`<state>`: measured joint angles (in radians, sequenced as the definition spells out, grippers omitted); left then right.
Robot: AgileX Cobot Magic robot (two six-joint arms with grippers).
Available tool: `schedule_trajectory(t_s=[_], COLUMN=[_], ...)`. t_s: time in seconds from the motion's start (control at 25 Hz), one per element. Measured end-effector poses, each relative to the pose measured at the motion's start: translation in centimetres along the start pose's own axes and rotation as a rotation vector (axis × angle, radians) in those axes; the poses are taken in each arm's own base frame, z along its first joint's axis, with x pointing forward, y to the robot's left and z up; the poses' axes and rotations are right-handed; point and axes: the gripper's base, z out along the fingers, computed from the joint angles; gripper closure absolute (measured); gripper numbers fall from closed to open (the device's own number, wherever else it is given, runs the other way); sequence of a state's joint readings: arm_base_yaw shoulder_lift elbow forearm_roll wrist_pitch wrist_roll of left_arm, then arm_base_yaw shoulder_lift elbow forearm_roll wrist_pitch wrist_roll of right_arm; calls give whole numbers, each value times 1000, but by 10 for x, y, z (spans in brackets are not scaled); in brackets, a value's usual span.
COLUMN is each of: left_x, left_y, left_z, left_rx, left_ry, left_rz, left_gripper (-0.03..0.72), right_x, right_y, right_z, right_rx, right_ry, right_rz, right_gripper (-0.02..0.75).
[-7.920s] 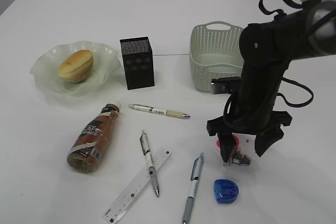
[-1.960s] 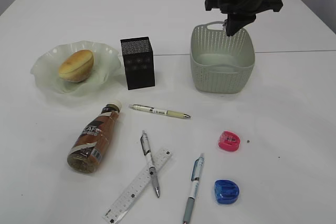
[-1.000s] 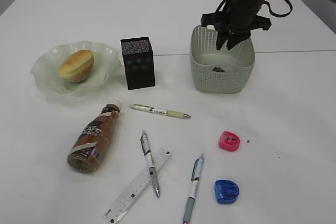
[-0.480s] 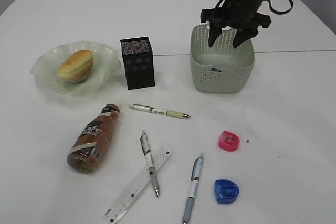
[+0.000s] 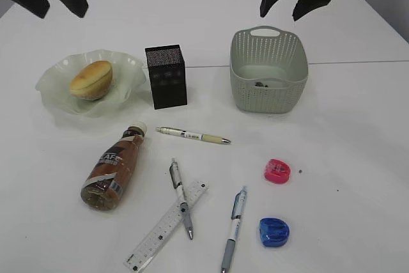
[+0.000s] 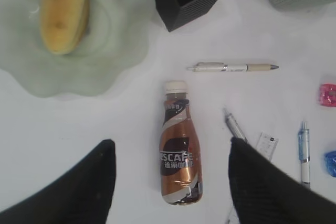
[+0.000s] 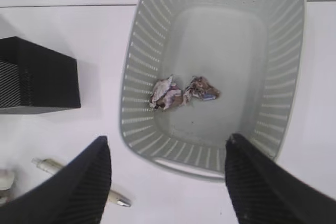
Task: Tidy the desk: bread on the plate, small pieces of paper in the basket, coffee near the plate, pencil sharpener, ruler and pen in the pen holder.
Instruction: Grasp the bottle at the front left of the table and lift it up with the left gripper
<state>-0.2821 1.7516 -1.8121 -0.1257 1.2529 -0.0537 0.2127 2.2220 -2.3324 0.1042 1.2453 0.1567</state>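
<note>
The bread (image 5: 92,79) lies on the green plate (image 5: 51,87). Small pieces of paper (image 7: 170,94) lie in the basket (image 5: 268,91). My right gripper (image 5: 282,12) hangs open and empty high above the basket. The coffee (image 6: 180,153) lies on its side on the desk (image 5: 358,158). High over it, my left gripper (image 6: 169,150) is open and empty. The pen holder (image 5: 166,76) stands between plate and basket. The ruler (image 5: 167,225), three pens (image 5: 193,135) (image 5: 180,197) (image 5: 233,228), a pink pencil sharpener (image 5: 277,171) and a blue one (image 5: 274,232) lie at the front.
One pen lies across the ruler's upper end. A seam line (image 5: 358,62) runs across the desk behind the basket. Small dark specks (image 5: 300,171) lie right of the pink sharpener.
My right gripper has closed slightly and risen from near the pink sharpener to well above the basket. The left gripper has come into the exterior view at the top left.
</note>
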Motion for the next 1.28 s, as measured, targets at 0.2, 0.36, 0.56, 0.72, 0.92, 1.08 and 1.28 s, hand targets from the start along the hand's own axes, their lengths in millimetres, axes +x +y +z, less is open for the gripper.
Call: schedule_trajectory(t_s=[0.2,0.36,0.56,0.72,0.92,1.08,1.28], left_x=[-2,-3,0,5,14,20,26], left_y=[-3,-3,-2,-3,-9,-9,-7], left_z=[38,70,112,144,177,197,214], left_rx=[4,9,25,26,23,19,13], left_ry=[86,154,239,306,379,421,457], left_rz=[5,-3,-23,-27,-14,-14,-19], left_gripper=[190,175,162,160,160,159,159], right_x=[16,30,44,47,47,47,47], right_y=[3,3,3,4,4,5,5], right_z=[-32,-55,-84,-97,-99,-99,-99], right_rx=[-27,-25,-28,-31,-38,-47,-49], right_ry=[23,36,22,2,-1,2,3], right_rz=[13,4,-5,-16,-16,-15,-19], right_gripper=[239,239,239,239,239,239,239])
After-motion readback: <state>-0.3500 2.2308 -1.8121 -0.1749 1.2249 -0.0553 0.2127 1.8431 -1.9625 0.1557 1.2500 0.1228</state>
